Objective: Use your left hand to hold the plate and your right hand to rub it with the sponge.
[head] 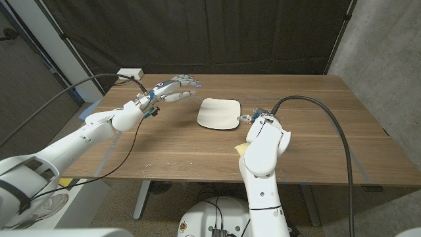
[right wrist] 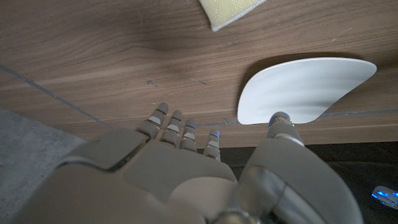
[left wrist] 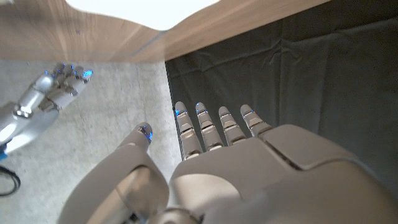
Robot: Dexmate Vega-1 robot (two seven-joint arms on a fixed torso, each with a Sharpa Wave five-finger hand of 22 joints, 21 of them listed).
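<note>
sponge [head: 241, 149] half behind right arm [head: 263, 151]

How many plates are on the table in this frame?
1. The white plate lies near the table's middle, between the left hand and the right hand. Neither hand touches it. The right arm may hide part of the table.

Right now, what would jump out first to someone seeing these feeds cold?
The white plate sits alone mid-table on the wooden table, untouched. The left hand hovers open over the far-left part of the table, its fingers spread toward the plate. The right arm is folded at the near edge, half hiding the yellow sponge, with the right hand open and holding nothing.
</note>
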